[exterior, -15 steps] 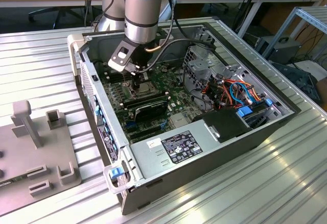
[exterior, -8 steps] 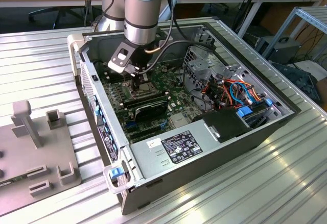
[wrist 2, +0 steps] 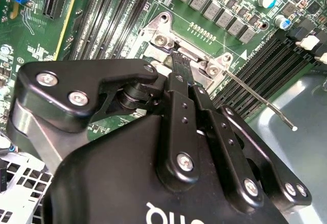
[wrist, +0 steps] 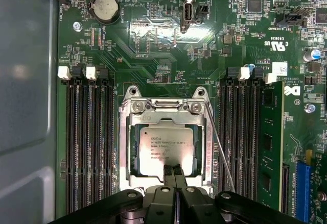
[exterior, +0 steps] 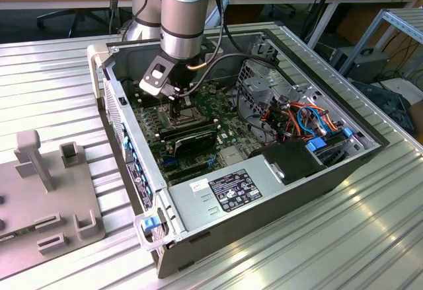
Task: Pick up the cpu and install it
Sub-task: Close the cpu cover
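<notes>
the robot arm [exterior: 185, 12] hung down into an open computer case [exterior: 277, 217] that lay on the ribbed metal worktop [exterior: 330, 250]. a grey holder block [exterior: 46, 191] sat on the worktop at the exterior view's left, well apart from the case. in the first wrist view the cpu [wrist: 163, 147] lay flat inside its socket on the green board [wrist: 168, 45], with the silver socket frame [wrist: 166, 106] around it. the end effector [wrist: 175, 170] had its two thin black fingers pressed together, and their tips were at the edge of the cpu. i could not tell if they touched it. a thin wire lever [wrist: 219, 147] ran along one side of the socket. rows of black memory slots [wrist: 87, 142] stood on both sides, and one memory stick [wrist: 268, 142] sat in a slot. a round battery [wrist: 106, 4] was farther up the board. in the second wrist view the end effector [wrist 2: 179, 63] pointed down at the socket frame, and the wire lever [wrist 2: 260, 101] stuck out beside it.
</notes>
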Controlling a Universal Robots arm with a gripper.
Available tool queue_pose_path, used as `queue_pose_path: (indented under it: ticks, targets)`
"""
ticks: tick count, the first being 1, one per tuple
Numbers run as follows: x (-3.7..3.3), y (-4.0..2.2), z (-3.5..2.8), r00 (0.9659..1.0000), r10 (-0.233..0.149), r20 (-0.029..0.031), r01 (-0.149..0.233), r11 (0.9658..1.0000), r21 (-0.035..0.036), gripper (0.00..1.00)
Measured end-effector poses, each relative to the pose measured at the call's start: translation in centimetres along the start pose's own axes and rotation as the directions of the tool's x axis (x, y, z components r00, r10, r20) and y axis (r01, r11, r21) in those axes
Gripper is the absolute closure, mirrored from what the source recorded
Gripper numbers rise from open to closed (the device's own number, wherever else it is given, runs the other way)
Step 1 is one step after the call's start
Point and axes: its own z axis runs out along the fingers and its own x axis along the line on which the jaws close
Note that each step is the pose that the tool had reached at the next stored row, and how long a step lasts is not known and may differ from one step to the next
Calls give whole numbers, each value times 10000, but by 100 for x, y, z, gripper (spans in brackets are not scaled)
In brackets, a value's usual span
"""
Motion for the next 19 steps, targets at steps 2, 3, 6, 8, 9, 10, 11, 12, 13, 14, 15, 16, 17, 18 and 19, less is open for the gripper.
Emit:
queue_pose_path:
  ticks: [2, 3, 6, 8, 9, 10, 11, 12, 13, 14, 15, 16, 17, 18, 19]
  targets:
    - [-1, -1, 9, 10000, -1, 5, 1, 10000, 4, 89]
    - [-1, -1, 12, 10000, -1, 6, 1, 10000, 4, 89]
    - [0, -1, 18, 10000, 0, 3, 0, 10000, 2, 89]
    - [0, -2, 19, 10000, 0, 2, 0, 10000, 2, 89]
    - [0, -1, 19, 10000, 0, 2, 0, 10000, 2, 89]
    - [0, -2, 19, 10000, 1, -4, -1, 10000, 1, 89]
    - [1, -2, 20, 10000, 2, -11, -2, 10000, 1, 89]
    - [0, -2, 23, 10000, 2, -15, -2, 10000, 0, 89]
    - [0, -2, 28, 10000, 0, -12, 0, 10000, 3, 89]
    - [0, -2, 34, 10000, 0, -11, 0, 10000, 4, 89]
    - [0, -2, 35, 10000, 0, -11, 0, 10000, 4, 89]
    - [0, -2, 36, 10000, 0, -11, 0, 10000, 3, 89]
    - [0, -2, 36, 10000, 0, -13, 0, 10000, 2, 89]
    - [0, -2, 36, 10000, 0, -13, 0, 10000, 3, 89]
    - [0, -2, 36, 10000, 0, -12, 0, 10000, 3, 89]
